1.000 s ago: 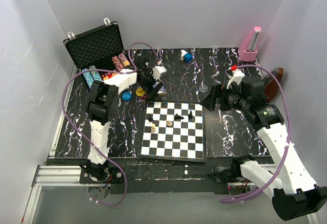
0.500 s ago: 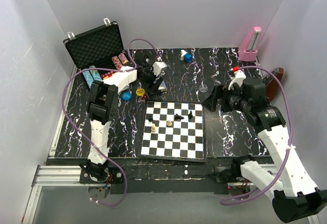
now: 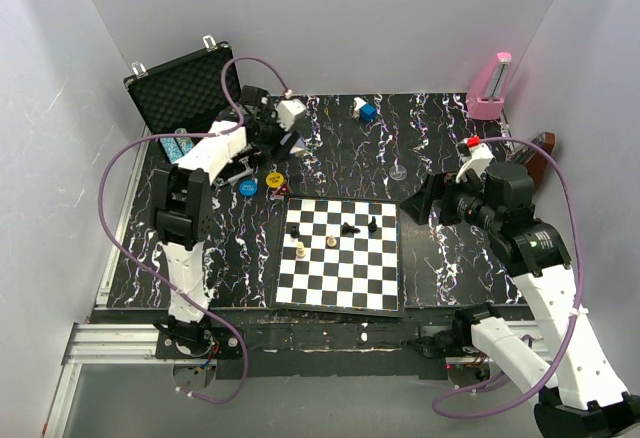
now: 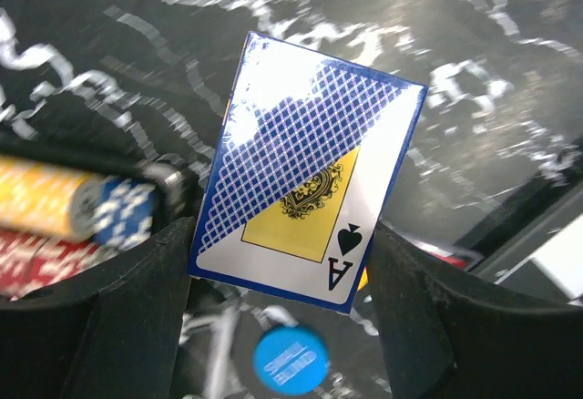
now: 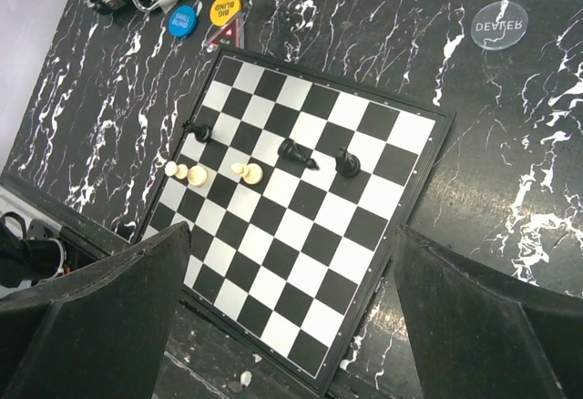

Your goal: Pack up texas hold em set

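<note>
My left gripper (image 4: 282, 240) is shut on a blue-and-yellow card box (image 4: 310, 171) with an ace of spades on it, held off the table. In the top view this gripper (image 3: 280, 141) hangs just right of the open black case (image 3: 185, 83), whose chips (image 3: 180, 145) lie in rows. Yellow, blue and red chip rows (image 4: 55, 203) show at the left of the wrist view. A blue disc (image 3: 248, 187) (image 4: 290, 360) and a yellow disc (image 3: 274, 178) lie on the table below the box. My right gripper (image 3: 418, 201) (image 5: 291, 233) stands open and empty above the chessboard's right side.
A chessboard (image 3: 340, 268) (image 5: 301, 226) with a few pieces lies front centre. A clear dealer disc (image 3: 399, 172) (image 5: 499, 25) lies right of centre. A pink metronome (image 3: 492, 88) stands back right, and small blue and white items (image 3: 365, 110) sit at the back.
My left gripper has narrowed onto the card box and carried it up and back-left, toward the case. The right arm has shifted slightly right.
</note>
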{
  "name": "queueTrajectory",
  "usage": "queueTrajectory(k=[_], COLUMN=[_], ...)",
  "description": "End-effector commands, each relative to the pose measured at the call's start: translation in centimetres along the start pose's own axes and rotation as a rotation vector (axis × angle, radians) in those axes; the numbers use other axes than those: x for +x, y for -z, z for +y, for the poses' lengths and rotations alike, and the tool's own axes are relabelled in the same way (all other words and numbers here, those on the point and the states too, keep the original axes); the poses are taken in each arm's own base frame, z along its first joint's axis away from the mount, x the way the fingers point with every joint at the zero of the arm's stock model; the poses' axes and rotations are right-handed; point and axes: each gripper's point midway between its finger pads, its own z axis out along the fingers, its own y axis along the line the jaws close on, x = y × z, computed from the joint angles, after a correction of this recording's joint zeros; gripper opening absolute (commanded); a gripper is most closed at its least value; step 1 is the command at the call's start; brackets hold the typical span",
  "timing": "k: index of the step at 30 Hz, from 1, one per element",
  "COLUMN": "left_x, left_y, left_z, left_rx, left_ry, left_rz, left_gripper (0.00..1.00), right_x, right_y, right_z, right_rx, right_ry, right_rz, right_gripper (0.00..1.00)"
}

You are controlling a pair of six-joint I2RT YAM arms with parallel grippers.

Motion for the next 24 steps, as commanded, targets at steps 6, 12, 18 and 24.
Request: queueTrajectory(k=[6, 12, 18, 24], left_x=[3.8, 8.1, 8.8, 9.7], left_y=[8.3, 10.8, 11.3, 10.5], left_z=[13.1, 17.5, 19.6, 21.2], left_rx=[-0.324, -0.449, -0.472, -0.486], left_ry=[0.116, 0.134, 0.146, 0.146], left_rz=[-0.087, -0.019, -0.021, -0.009], left_gripper=[0.0, 0.0, 0.0, 0.0], right_x=[0.4, 1.4, 1.9, 2.8], right_y=[0.2, 0.2, 0.0, -0.8], right_z=[2.0, 2.5, 3.0, 3.1], right_rx=[-0.138, -0.178, -0.218, -0.241], right_ry=[0.029, 0.031, 0.014, -0.023], right_rz=[-0.019, 0.009, 0.027, 0.063], right_gripper=[0.97, 0.97, 0.97, 0.96])
